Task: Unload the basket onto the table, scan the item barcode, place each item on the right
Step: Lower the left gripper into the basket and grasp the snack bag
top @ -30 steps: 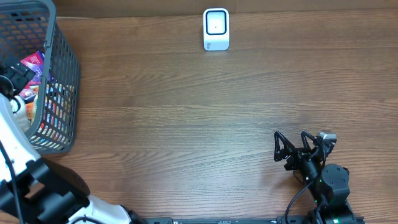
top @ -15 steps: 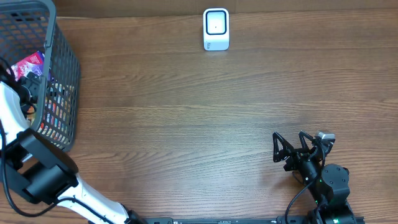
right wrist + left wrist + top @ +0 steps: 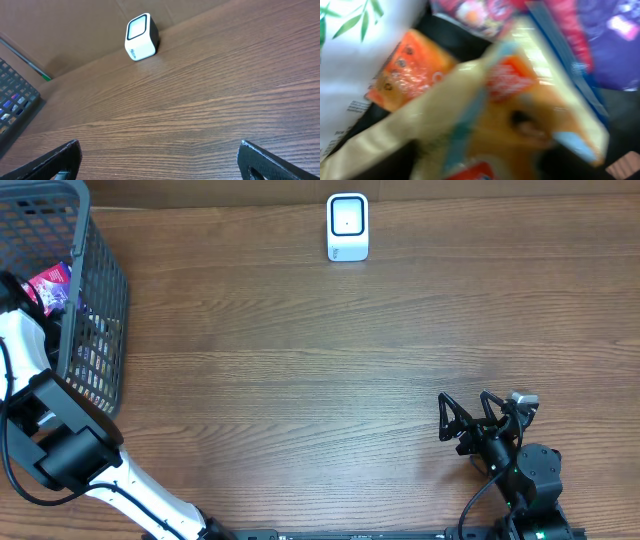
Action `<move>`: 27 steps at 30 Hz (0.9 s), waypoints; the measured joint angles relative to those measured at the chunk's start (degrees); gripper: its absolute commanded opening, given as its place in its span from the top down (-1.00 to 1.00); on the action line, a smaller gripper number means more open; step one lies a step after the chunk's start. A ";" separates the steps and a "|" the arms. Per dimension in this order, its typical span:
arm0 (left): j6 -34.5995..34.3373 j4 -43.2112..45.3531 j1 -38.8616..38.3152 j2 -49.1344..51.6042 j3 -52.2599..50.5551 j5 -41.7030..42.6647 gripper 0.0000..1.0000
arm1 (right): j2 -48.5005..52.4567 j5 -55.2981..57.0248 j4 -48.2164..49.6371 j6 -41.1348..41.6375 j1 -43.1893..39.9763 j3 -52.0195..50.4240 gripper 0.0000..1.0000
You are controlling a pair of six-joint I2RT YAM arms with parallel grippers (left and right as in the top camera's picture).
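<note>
Left arm [image 3: 25, 345] reaches over the rim into the wire basket [image 3: 105, 290] at the table's [image 3: 320, 380] far left corner. The left gripper is down among the goods. The overhead view hides its fingers behind arm and mesh, but the blurred wrist view shows both fingertips at its bottom edge, standing apart.

Item to scan is in the basket, not yet lifted out. The left wrist view is filled by a yellow snack packet [image 3: 510, 115] with orange and blue print, lying on top of the pile. This is probably the target. Around it:
- an orange packet [image 3: 410, 70] to the left
- a white packet [image 3: 345, 55] with green leaves in the corner
- a purple packet [image 3: 615, 35] at the far right

No barcode is readable through the blur.

Handling, as a guess: the packet is light, soft and air-filled, with a slick film that crinkles and slides. Its contents likely crush under a hard pinch. It is best taken by a flat sealed edge or a corner, not across the puffed middle, and gently. A neighbour may cling and come up with it.

The scanner [image 3: 347, 227] stands upright at the far edge of the table, mid-width, well apart from the basket.

Right gripper [image 3: 160, 167] hovers near the front right of the table, fingers spread wide, holding nothing.
</note>
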 measured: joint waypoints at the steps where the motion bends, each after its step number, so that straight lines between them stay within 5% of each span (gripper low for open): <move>1: -0.02 0.24 -0.07 0.00 0.04 0.11 0.44 | 0.02 0.00 -0.04 0.00 0.02 0.00 -1.00; 4: 0.15 0.31 -0.52 0.00 0.31 0.09 0.89 | 0.37 0.02 -0.04 0.00 0.02 0.00 -1.00; 10: -0.04 0.31 -0.74 0.00 0.35 0.13 0.92 | 2.47 0.00 -0.02 0.00 0.02 0.00 -1.00; 11: -0.04 0.28 -0.76 0.00 0.35 0.13 0.17 | 2.89 -0.02 -0.04 0.00 0.02 0.00 -1.00; 14: 0.22 -0.63 -0.76 0.00 0.39 0.07 -1.00 | 3.50 -0.50 0.00 0.00 0.02 0.00 -1.00; 27: -0.24 -1.33 0.00 0.00 3.54 -1.68 -1.00 | 3.54 -1.07 0.00 -0.02 0.02 0.00 -1.00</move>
